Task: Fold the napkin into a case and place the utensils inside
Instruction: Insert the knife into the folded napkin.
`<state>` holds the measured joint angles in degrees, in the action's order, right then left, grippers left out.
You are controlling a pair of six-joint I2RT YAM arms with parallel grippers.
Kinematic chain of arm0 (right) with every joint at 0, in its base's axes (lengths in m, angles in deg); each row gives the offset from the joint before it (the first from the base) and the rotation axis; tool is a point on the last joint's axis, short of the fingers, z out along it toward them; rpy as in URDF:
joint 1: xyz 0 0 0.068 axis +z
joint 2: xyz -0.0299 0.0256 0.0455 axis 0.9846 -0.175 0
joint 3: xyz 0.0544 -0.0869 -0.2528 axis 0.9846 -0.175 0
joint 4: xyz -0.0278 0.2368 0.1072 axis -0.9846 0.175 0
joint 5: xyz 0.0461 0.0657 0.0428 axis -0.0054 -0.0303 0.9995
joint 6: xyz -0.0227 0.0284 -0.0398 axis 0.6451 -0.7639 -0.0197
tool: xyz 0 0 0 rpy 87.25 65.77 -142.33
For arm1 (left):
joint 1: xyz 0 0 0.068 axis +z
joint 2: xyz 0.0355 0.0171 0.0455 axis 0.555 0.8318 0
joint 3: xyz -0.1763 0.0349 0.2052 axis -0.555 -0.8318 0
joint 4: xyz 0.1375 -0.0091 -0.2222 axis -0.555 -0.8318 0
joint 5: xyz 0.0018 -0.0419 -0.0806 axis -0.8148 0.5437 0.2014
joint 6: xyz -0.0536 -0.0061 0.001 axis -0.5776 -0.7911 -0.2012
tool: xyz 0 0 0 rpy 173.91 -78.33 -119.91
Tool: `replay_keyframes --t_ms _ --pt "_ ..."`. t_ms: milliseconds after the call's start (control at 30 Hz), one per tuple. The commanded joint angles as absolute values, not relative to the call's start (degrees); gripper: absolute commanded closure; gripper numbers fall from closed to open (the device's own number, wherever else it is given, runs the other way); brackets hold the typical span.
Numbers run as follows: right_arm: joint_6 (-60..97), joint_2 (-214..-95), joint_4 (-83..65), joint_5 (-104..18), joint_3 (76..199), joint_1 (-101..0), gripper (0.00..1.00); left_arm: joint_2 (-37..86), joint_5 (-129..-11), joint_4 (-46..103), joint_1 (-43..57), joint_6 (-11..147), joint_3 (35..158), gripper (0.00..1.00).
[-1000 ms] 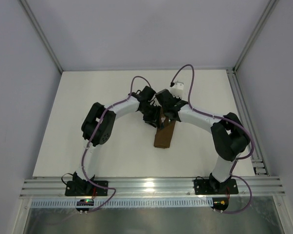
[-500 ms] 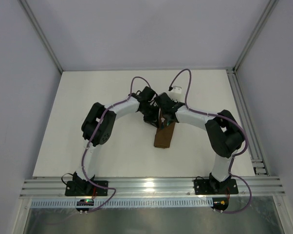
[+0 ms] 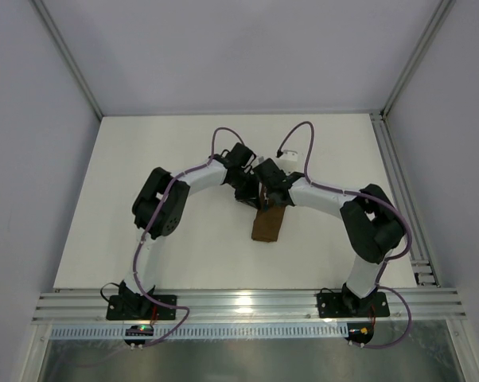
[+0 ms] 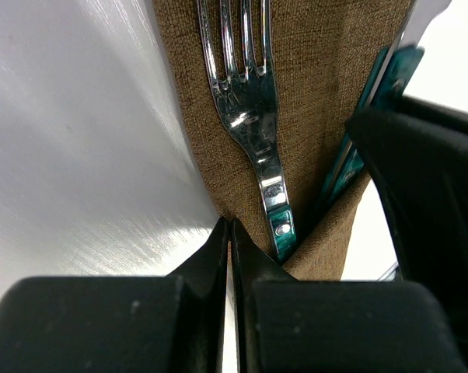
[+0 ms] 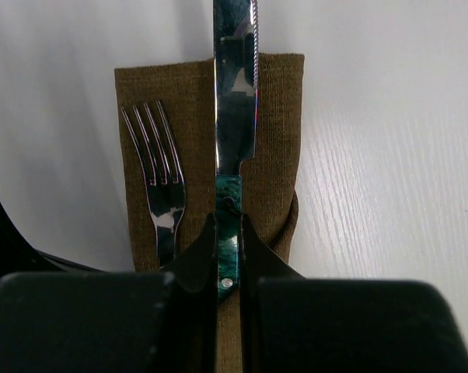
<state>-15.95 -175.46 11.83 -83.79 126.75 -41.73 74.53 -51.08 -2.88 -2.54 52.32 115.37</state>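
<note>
Left wrist camera: fork on the brown case, my left fingers pinched together at its handle end.

I saw the fork lying along the case, tines pointing to the top of the frame and its teal-tipped handle end tucked into a fold of the cloth. Just left of that handle end, the left gripper had its jaws pressed flat together, tips meeting at the cloth's lower edge; I could not tell whether any cloth sat between them. Right of the fork, the knife ran slantwise along the cloth's far edge, showing a teal handle. Further right, the right arm's black housing blocked the view. Left of the fork lay the glossy white table.
</note>
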Motion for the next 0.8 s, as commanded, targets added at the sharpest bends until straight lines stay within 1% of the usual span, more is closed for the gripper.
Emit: replay_keyframes --t_ms 0,300,433,467,500,533,600,633,767 --pt "-19.1 -171.8 13.8 -82.0 125.6 -41.1 0.96 72.0 -51.2 -0.8 -2.6 51.5 114.3 1.0" --pt "-20.4 -172.6 15.5 -76.9 124.5 -40.5 0.96 72.2 -51.1 -1.0 -2.6 51.5 114.4 1.0" --pt "-21.2 -172.8 16.3 -77.0 124.0 -40.6 0.96 72.1 -51.1 -1.0 -2.5 51.7 114.2 1.0" --pt "-20.9 -173.1 17.3 -77.9 124.5 -40.7 0.93 72.1 -51.0 -1.0 -2.6 51.7 114.1 1.0" --pt "-20.7 -174.0 18.0 -78.3 126.0 -41.0 0.83 72.1 -50.9 -1.1 -2.5 51.7 114.2 1.0" --pt "-19.7 -174.5 18.9 -78.5 126.8 -41.2 0.78 71.9 -50.9 -1.1 -2.5 51.7 114.1 1.0" --pt "-18.3 -175.5 19.0 -78.8 129.0 -41.3 0.71 71.9 -50.8 -1.2 -2.5 51.7 114.2 1.0" --pt "-17.8 -175.8 19.0 -78.7 129.7 -41.5 0.66 71.8 -50.7 -1.2 -2.5 51.8 114.1 1.0" --pt "-16.9 -177.2 19.3 -79.8 131.6 -42.2 0.62 71.8 -50.7 -1.1 -2.5 51.7 114.3 1.0"
